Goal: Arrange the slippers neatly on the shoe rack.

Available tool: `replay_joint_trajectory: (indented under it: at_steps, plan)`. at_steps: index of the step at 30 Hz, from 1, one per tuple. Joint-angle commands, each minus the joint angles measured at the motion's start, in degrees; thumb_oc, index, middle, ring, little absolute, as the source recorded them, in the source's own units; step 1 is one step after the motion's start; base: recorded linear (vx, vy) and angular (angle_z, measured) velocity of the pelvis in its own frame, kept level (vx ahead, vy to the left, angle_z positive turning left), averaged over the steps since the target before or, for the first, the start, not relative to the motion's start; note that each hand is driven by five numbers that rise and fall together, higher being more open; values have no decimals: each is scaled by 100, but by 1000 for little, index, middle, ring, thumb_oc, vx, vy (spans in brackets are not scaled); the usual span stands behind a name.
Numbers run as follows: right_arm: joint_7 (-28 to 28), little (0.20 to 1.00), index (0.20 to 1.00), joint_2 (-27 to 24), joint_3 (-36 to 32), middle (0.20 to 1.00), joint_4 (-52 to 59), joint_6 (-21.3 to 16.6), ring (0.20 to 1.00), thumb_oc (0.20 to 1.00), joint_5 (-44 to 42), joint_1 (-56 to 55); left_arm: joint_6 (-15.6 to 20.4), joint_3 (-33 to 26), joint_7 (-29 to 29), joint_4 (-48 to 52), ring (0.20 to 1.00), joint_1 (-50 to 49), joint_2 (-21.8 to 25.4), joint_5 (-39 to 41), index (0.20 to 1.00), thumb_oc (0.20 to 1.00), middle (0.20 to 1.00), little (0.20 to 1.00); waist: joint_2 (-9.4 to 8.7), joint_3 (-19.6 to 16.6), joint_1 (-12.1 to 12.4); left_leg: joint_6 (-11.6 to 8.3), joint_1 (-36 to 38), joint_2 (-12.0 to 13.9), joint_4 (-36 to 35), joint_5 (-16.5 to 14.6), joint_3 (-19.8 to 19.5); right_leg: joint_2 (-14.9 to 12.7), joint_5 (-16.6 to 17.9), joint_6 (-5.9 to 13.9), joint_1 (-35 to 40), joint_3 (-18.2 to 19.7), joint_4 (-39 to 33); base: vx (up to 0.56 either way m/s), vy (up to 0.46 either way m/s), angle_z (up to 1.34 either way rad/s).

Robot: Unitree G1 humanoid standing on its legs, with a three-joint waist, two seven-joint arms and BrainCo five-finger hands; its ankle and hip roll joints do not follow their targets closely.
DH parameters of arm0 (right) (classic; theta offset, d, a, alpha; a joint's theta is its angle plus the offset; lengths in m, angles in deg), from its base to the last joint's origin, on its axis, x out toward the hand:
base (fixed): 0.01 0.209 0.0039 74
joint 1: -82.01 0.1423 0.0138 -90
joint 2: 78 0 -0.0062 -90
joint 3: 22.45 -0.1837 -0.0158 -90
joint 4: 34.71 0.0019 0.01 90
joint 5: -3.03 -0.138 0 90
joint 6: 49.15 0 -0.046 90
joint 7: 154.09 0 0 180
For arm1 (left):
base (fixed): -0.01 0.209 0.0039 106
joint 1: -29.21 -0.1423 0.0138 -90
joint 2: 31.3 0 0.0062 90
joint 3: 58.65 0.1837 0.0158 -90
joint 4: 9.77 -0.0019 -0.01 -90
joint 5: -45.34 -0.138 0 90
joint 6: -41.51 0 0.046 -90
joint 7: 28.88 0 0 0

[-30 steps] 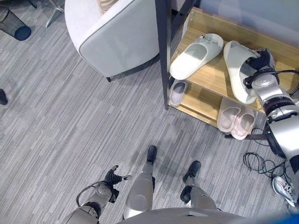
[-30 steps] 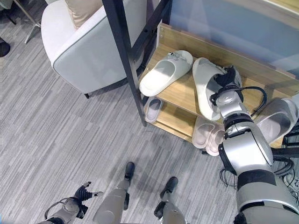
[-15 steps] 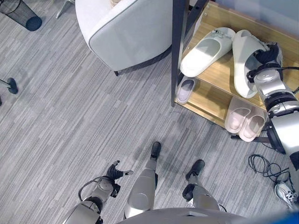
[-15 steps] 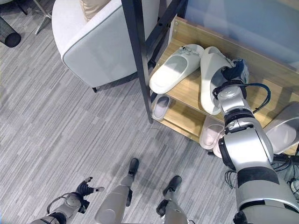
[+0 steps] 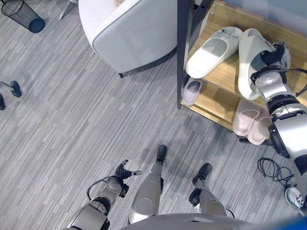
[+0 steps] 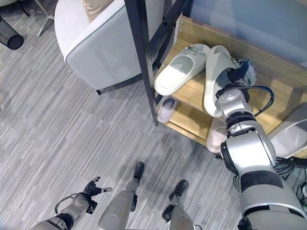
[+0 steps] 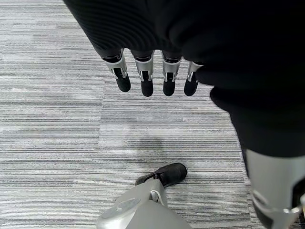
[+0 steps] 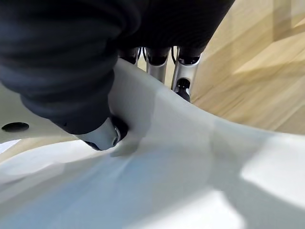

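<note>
White slipper pinched in right hand on shoe rack shelf

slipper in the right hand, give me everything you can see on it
The white slipper is a chunky, smooth foam-like slide with a broad strap and an open toe. It sits on a wooden shelf of the shoe rack, beside a second white slipper and close to it. The right hand pinches its edge: thumb inside, fingers behind the wall, seen in the right wrist view.
</note>
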Motion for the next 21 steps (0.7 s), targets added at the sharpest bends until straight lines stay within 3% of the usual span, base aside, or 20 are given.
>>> replay_joint_trajectory:
  at_steps: [1,21]
  plan:
    - [189,200,200,44,146,200,-124,116,200,200,239,39,-59,188,187,-315,1000,215,-70,112,1000,1000,1000,1000,-172,54,66,-446,-100,-240,-119,-281,46,-496,-361,845,527,231,38,0,0,0]
    - [700,200,200,452,-736,200,98,-153,200,200,-601,-700,-166,-11,388,-469,1000,229,-133,70,1000,1000,1000,1000,-235,-63,-112,-401,82,-236,-119,-370,150,-536,-370,826,609,356,55,0,0,0]
